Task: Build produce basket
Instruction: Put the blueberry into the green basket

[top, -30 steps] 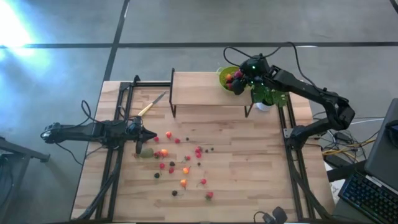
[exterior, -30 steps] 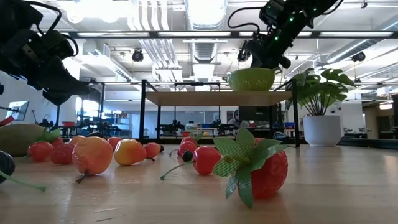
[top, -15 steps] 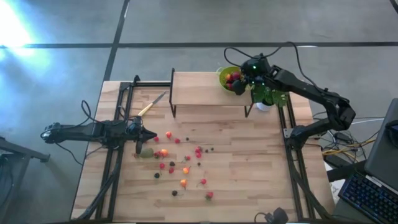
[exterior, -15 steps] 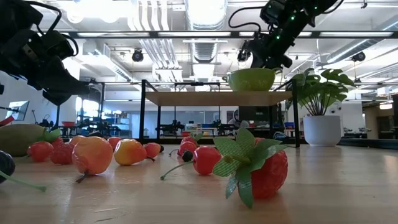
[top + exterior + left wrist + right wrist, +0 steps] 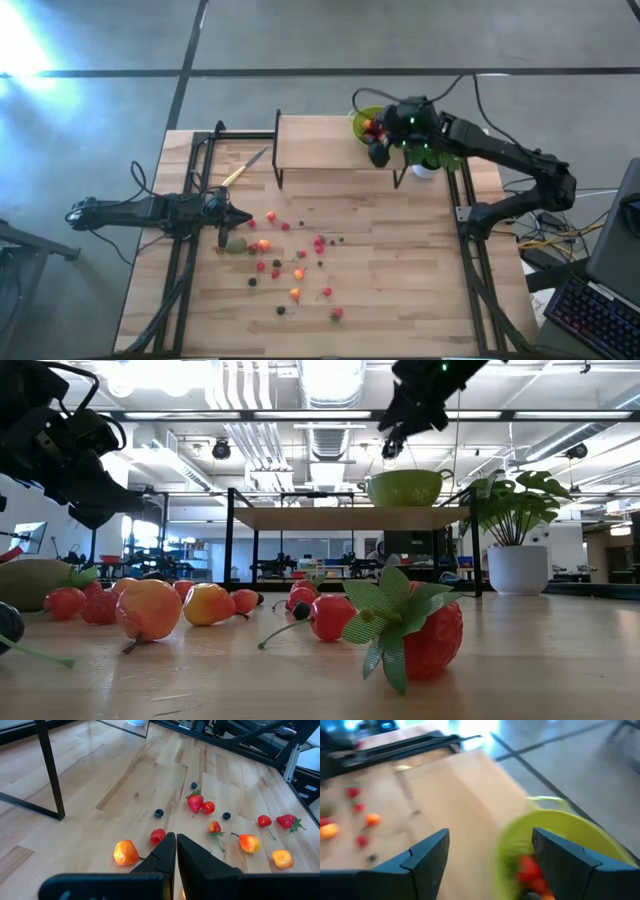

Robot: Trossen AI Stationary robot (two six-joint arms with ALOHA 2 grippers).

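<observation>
At the table's left edge, the left gripper [image 5: 224,222] hangs pinched shut and empty beside the kiwi [image 5: 235,245], with berries [image 5: 297,273] scattered mid-table. Rightward, the lime-green colander [image 5: 364,122] sits on the raised shelf [image 5: 325,143], holding fruit; the right gripper [image 5: 379,152] hovers beside it, spread wide, holding nothing.

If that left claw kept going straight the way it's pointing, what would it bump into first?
Probably the small red berry lying on the table just ahead of the left gripper, whose jaws are shut. An orange fruit sits slightly to one side. Depth is hard to judge, so this is a best guess.
</observation>
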